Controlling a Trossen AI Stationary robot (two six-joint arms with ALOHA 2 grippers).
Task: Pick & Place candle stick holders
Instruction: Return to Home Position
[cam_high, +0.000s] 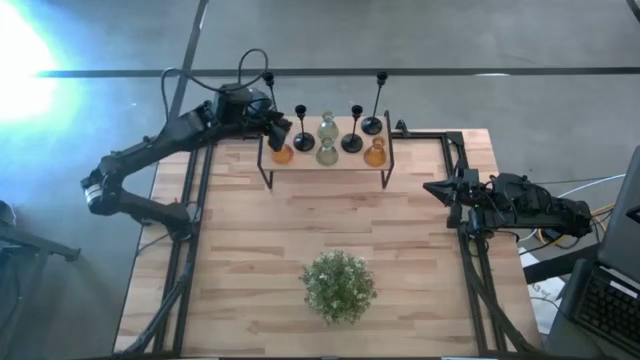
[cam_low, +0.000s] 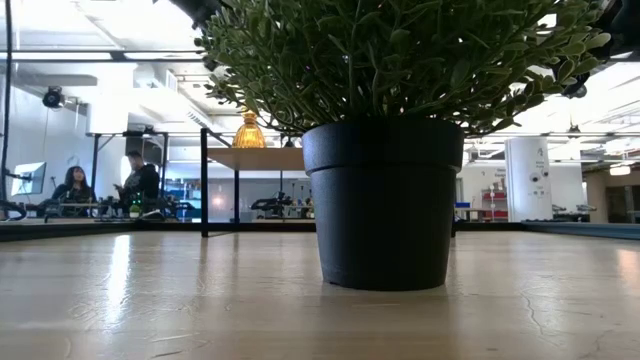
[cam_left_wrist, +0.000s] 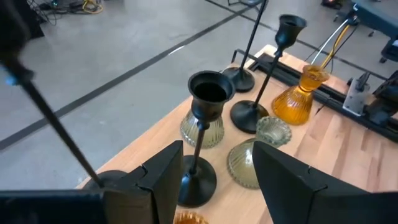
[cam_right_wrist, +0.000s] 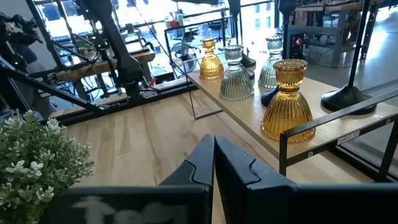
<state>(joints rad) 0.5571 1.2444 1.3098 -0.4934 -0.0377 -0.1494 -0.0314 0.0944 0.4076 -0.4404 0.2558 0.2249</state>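
Left gripper (cam_high: 279, 128): at the left end of the shelf (cam_high: 325, 164); you see its fingers (cam_left_wrist: 163, 180) half open, nothing between them
Short black holder (cam_left_wrist: 200, 134): upright on the shelf just ahead of the open claw, its base near the fingertips, not touched
Tall black holder (cam_left_wrist: 56, 124): thin stem slants past the claw's one side; its base lies just beside that finger, partly hidden
Pale green glass holders (cam_left_wrist: 252, 158): two, just beyond the fingertips, standing near each other
Second short black holder (cam_left_wrist: 249, 116): farther out from the claw, beside the far amber glass holder (cam_left_wrist: 300, 94)
Second tall black holder (cam_left_wrist: 240, 79): farthest back from the claw, at the shelf's rear edge
Right gripper (cam_high: 441, 189): at the table's right edge, well apart from the shelf; fingers (cam_right_wrist: 196, 163) pressed together, holding nothing
Nearest to the right claw: the same amber holder, on the shelf end ahead of it
Plant (cam_high: 340, 285): near the table's front, well apart from both claws
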